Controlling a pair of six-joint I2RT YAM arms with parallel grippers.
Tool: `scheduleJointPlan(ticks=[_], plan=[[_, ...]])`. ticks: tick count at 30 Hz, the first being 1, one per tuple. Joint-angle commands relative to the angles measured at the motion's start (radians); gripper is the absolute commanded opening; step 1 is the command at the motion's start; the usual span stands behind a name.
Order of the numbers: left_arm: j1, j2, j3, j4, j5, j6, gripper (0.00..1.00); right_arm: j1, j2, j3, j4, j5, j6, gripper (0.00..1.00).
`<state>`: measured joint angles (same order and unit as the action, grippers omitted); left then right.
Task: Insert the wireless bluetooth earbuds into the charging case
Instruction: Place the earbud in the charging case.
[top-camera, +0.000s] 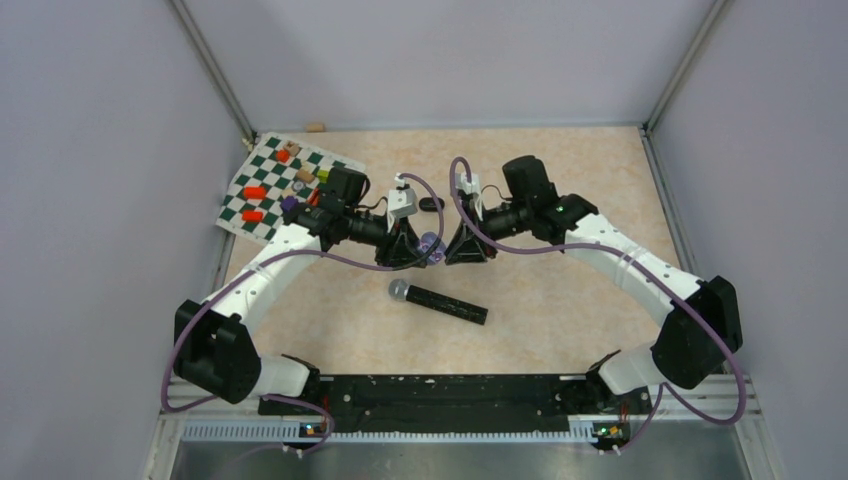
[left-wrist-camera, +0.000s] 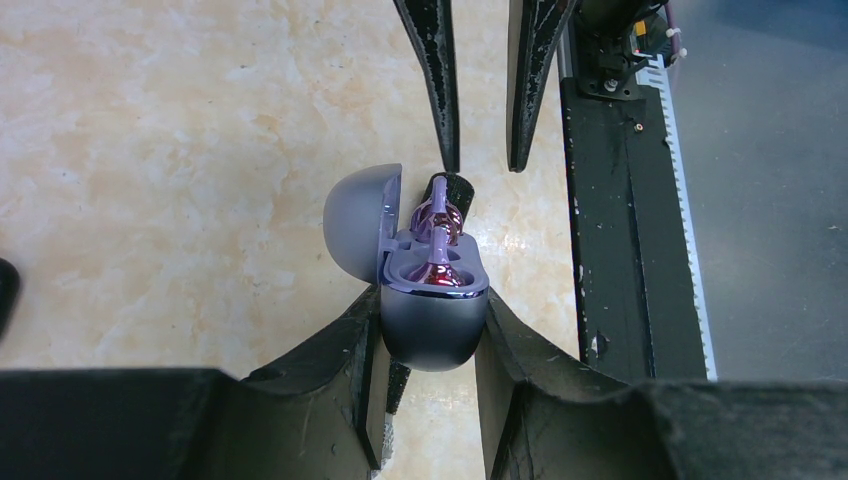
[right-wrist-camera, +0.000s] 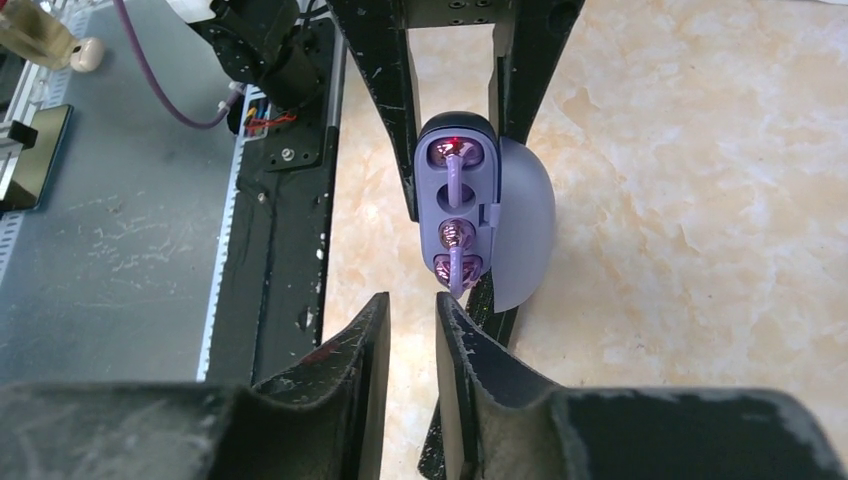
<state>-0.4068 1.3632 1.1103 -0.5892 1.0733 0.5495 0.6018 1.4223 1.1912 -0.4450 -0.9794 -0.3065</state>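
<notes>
Left claw (left-wrist-camera: 432, 298) is clamping the purple charging case (left-wrist-camera: 432, 338) by its lower body and holding it off the table (top-camera: 570, 190) at centre, lid (left-wrist-camera: 357, 220) hanging open to one side. Both purple earbuds (left-wrist-camera: 438, 268) are sitting in the case's wells, stems pointing along the tray. The one on the right claw's side (right-wrist-camera: 456, 270) is overhanging the case edge a little, and I cannot tell whether it is fully seated. Right claw (right-wrist-camera: 411, 297) is sitting nose to nose with the case, jaws standing narrowly apart, gripping nothing. One fingertip (right-wrist-camera: 447, 305) is lying just beside that earbud's stem, and I cannot tell if it is touching. The black microphone (top-camera: 440, 300) is lying on the table under the case, running diagonally toward my bases. A small black object (top-camera: 432, 204) is lying just beyond the claws. A checkered mat (top-camera: 262, 172) with coloured blocks is occupying the far left corner, well apart from the case. The black base rail (top-camera: 430, 392) is bounding the near edge, grey walls are closing off the other three sides, and bare table is lying right of centre.
</notes>
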Motion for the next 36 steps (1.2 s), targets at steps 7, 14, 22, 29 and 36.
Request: scheduleJointPlan(ticks=[7,14,22,29,36], plan=[[-0.004,-0.025,0.002,0.020,0.036,0.010,0.00,0.010,0.006,0.039,-0.003,-0.089,-0.034,0.19],[-0.004,-0.023,0.003,0.020,0.034,0.008,0.00,0.010,0.017,-0.014,0.118,-0.081,0.037,0.20],[-0.004,-0.023,0.003,0.020,0.036,0.007,0.00,0.010,0.004,-0.022,0.147,-0.027,0.046,0.20],[-0.004,-0.022,0.005,0.020,0.036,0.006,0.00,0.010,-0.026,-0.021,0.144,-0.030,0.040,0.21],[-0.004,-0.022,0.006,0.020,0.034,0.003,0.00,-0.003,-0.052,0.003,0.094,-0.038,0.017,0.21]])
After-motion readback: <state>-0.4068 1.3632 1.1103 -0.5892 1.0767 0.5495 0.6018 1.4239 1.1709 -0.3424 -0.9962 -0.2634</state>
